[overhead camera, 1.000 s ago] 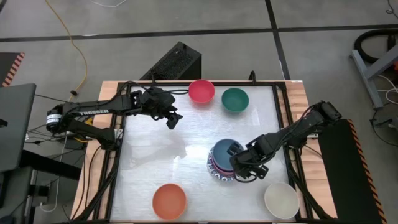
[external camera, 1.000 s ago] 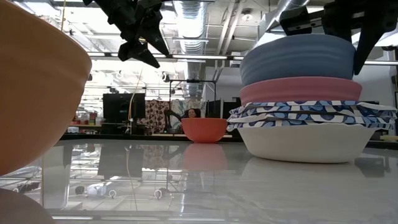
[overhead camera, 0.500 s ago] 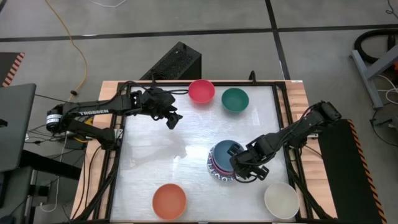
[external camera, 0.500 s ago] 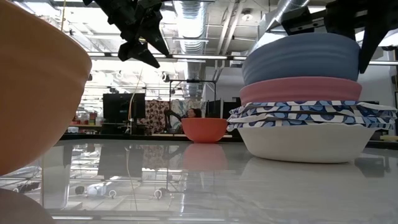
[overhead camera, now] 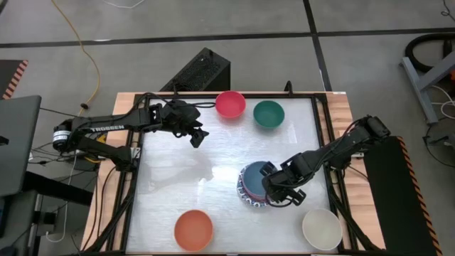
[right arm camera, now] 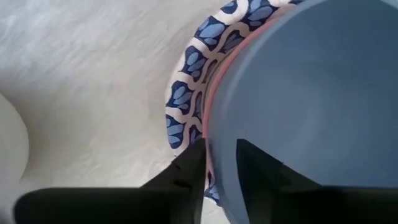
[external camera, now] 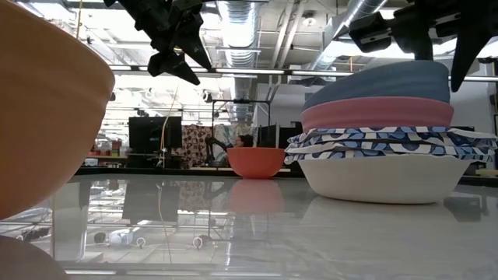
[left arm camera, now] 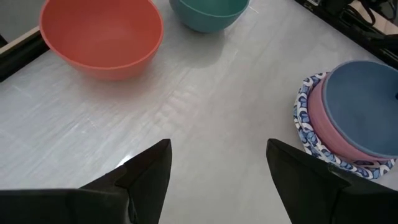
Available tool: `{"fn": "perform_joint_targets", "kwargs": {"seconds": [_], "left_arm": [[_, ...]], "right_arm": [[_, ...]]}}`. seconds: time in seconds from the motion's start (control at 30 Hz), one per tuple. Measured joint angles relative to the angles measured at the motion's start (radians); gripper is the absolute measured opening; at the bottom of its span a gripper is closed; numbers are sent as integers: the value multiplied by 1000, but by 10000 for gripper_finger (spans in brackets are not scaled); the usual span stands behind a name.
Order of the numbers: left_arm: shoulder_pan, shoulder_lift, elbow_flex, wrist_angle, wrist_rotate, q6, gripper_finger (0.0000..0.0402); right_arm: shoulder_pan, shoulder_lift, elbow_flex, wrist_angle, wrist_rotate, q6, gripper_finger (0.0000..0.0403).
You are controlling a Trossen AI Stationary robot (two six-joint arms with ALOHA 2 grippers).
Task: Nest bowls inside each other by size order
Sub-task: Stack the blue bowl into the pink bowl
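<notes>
A stack of bowls stands right of the table's middle. Patterned blue-and-white bowls (external camera: 389, 144) are at the bottom, with their white underside on the table. A pink bowl (external camera: 377, 115) sits in them, and a blue bowl (overhead camera: 254, 178) on top sits tilted in the pink one. My right gripper (overhead camera: 274, 192) is opening on the blue bowl at the stack's near right side. My left gripper (overhead camera: 197, 136) hangs open and empty above the table's far left part. The red (overhead camera: 230, 104), teal (overhead camera: 269, 114), orange (overhead camera: 193, 230) and cream (overhead camera: 321, 228) bowls stand alone. My right gripper is open around the blue bowl's rim (right arm camera: 217, 146) on its near right side, one finger (right arm camera: 261, 168) inside the bowl and one (right arm camera: 186, 168) outside. The fingers come from above, pointing down. The bowl lies tilted in the pink bowl, its side (external camera: 436, 70) at the fingers higher.
The red and teal bowls stand at the far edge and also show in the left wrist view (left arm camera: 99, 37) (left arm camera: 208, 12). The orange bowl (external camera: 47, 117) fills the low view's left side. A raised dark frame (overhead camera: 323, 135) borders the table. There is bare table between the stack and the left gripper.
The blue bowl has sunk from level on top of the stack deeper into the pink bowl and has tipped. Its side away from my right gripper is now lower. My right gripper has let go of the rim. My left gripper has kept still.
</notes>
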Motion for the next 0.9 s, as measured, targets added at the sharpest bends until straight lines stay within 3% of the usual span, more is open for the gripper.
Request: {"fn": "perform_joint_targets", "kwargs": {"seconds": [0.2, 0.63, 0.9], "left_arm": [[0, 0, 0, 0, 0, 0, 251], [0, 0, 0, 0, 0, 0, 251], [0, 0, 0, 0, 0, 0, 251]], "right_arm": [[0, 0, 0, -1, 2, 1, 133], [2, -5, 3, -5, 7, 3, 132], [3, -7, 93, -113, 7, 7, 132]]}}
